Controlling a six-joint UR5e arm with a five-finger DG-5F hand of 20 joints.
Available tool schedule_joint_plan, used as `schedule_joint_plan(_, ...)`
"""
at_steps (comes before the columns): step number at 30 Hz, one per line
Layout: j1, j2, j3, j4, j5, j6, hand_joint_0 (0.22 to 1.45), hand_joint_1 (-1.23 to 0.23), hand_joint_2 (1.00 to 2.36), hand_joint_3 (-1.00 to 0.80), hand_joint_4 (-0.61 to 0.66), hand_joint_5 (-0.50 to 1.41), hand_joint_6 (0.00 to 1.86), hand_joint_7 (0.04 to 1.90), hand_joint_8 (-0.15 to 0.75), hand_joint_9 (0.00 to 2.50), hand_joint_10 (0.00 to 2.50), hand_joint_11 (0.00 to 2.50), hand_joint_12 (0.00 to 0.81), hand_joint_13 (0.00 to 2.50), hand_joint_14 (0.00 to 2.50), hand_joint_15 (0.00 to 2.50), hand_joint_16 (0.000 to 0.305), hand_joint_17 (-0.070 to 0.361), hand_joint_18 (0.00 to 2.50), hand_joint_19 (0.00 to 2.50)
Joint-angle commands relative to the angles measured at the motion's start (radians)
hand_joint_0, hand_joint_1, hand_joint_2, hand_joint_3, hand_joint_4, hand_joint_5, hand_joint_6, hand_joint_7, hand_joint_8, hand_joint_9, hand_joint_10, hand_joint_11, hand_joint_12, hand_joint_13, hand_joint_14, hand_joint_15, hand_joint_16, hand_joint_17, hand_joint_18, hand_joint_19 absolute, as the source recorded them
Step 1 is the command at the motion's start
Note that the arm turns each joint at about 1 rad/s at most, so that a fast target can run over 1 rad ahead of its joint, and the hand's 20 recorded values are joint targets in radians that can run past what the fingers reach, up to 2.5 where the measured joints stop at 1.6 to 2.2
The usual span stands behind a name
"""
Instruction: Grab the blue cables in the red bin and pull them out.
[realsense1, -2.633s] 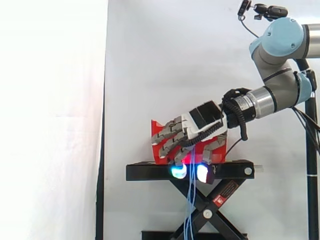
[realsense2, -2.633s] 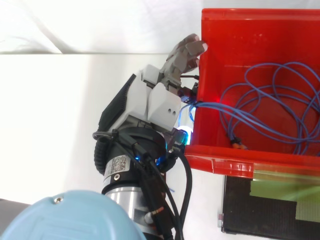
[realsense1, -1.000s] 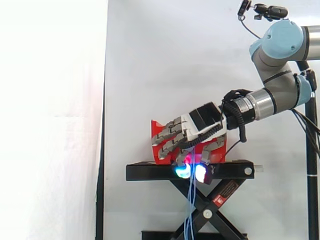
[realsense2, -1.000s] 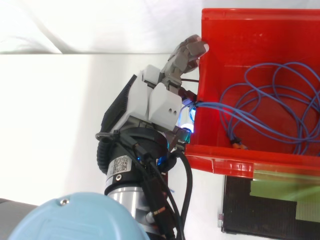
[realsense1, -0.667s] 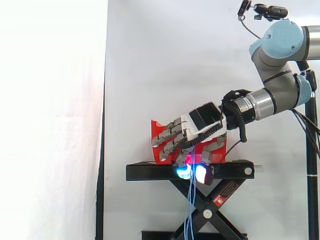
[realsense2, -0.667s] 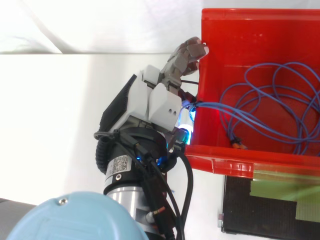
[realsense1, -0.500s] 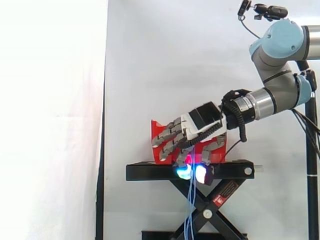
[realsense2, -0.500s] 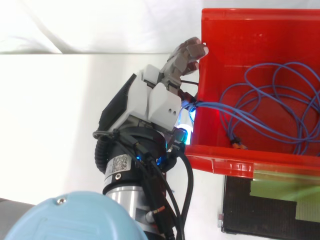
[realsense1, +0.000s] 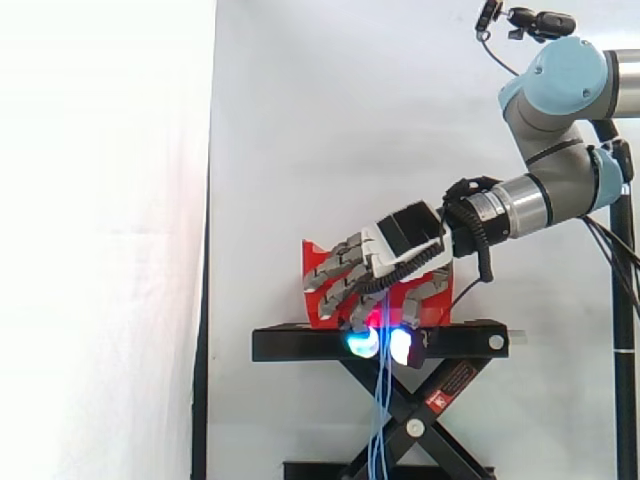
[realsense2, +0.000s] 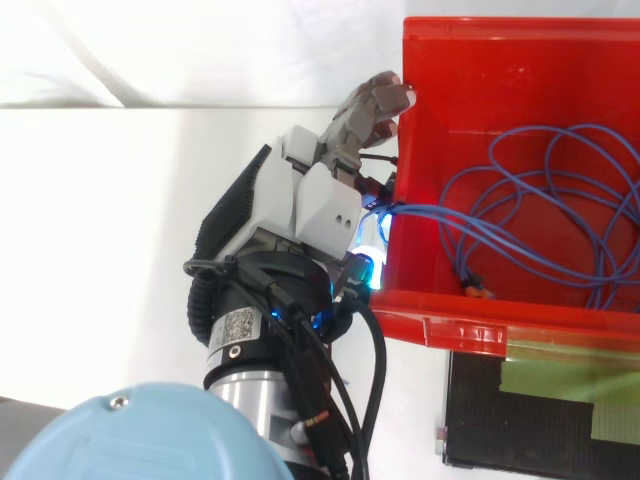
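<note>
Robot hand (realsense2: 320, 205) pinches cables (realsense2: 430, 210) at bin (realsense2: 440, 322) edge; some hang below hand, rest in bin.

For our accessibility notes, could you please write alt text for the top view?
The robot's hand, just outside the red bin at its wall on the view's left, pinches blue cables that run over that wall. The rest of the cables lie in loose loops on the bin's floor.
</note>
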Motion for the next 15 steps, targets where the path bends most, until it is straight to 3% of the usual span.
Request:
schedule_joint_plan(1,0.0,0.0,0.0,0.0,0.0,0.004,0.84,-0.83,1.0,-1.0,0.28,0.89,0.0,0.73,0.261,0.6,0.01,0.4,0.327,0.32,0.01,0.33,0.044,0.098,0.29,0.61)
schedule_joint_plan(15,0.001,0.0,0.0,0.0,0.0,0.035,0.84,-0.83,1.0,-1.0,0.27,0.9,0.0,0.75,0.263,0.6,0.01,0.39,0.327,0.32,0.01,0.34,0.044,0.098,0.29,0.61)
